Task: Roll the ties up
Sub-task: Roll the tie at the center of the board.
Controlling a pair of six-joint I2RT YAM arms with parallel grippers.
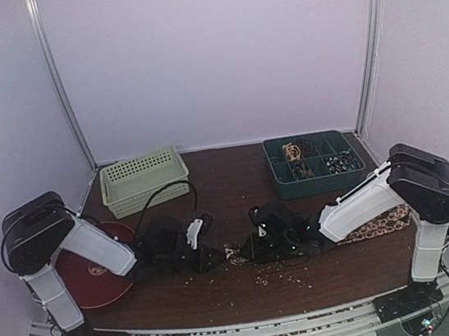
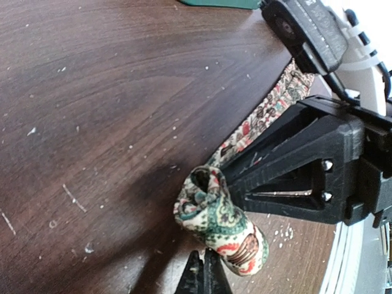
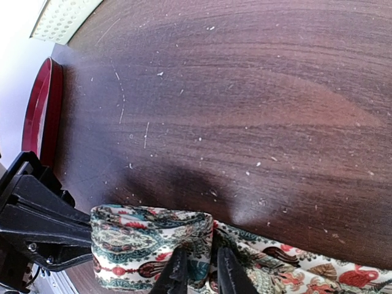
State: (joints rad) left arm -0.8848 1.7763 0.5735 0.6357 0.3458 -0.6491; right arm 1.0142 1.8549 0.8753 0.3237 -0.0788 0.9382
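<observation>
One patterned tie lies on the brown table (image 1: pixel 235 187), its free length (image 1: pixel 372 223) running right under my right arm. Its near end is wound into a short roll (image 2: pixel 223 217), which also shows in the right wrist view (image 3: pixel 147 236) and the top view (image 1: pixel 236 254). My right gripper (image 3: pixel 202 275) is shut on the roll's wall, with cloth pinched between its fingers. It shows as a black truss in the left wrist view (image 2: pixel 294 177). My left gripper (image 2: pixel 205 272) has its tips together at the roll's edge and seems to pinch the cloth. It shows at the left in the right wrist view (image 3: pixel 37 223).
A pale green slatted basket (image 1: pixel 143 179) stands at the back left and a dark green compartment tray (image 1: pixel 313 163) with small items at the back right. A red plate (image 1: pixel 97 268) lies under the left arm. Pale crumbs (image 1: pixel 284 274) dot the table near the front.
</observation>
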